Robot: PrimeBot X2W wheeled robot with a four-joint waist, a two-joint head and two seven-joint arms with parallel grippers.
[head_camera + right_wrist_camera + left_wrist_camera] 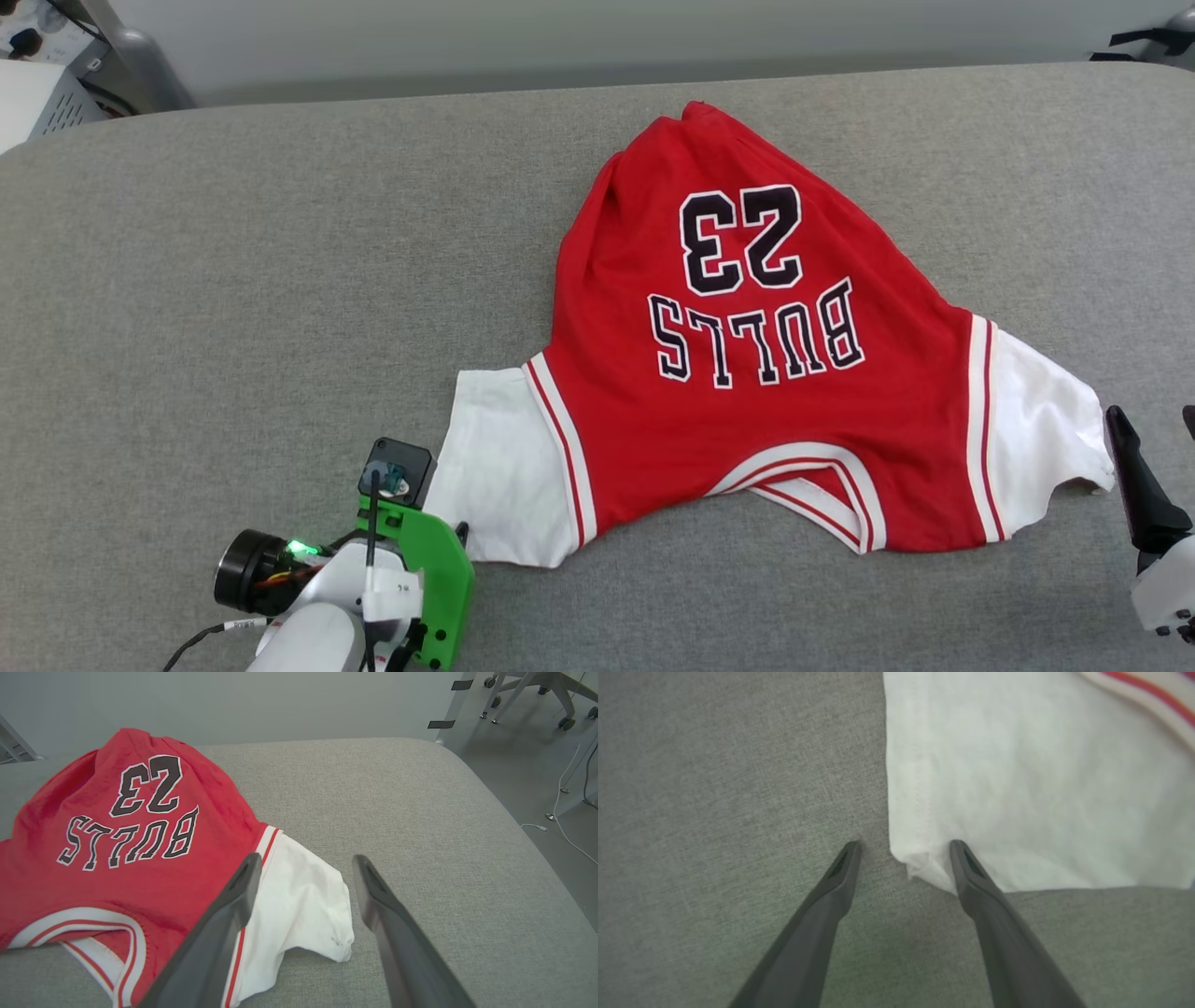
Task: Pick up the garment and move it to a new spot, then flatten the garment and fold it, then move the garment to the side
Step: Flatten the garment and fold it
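The garment [747, 401], a red jersey, lies print side up on the grey padded table [233, 280]. Its collar is nearest me and "BULLS 23" reads upside down. A white sleeve spreads out on each side. My left gripper [903, 847] is open low over the table. Its fingers stand either side of the near corner of the left sleeve [1017, 788], and one fingertip [959, 851] overlaps the cloth. My right gripper [303, 861] [1153, 420] is open and hovers just beyond the right sleeve [303, 905], holding nothing.
Bare grey surface stretches left of the jersey and behind it. The table's rounded right edge [514, 826] drops to a floor with cables and chair legs [537, 690]. Equipment [47, 103] stands past the far left corner.
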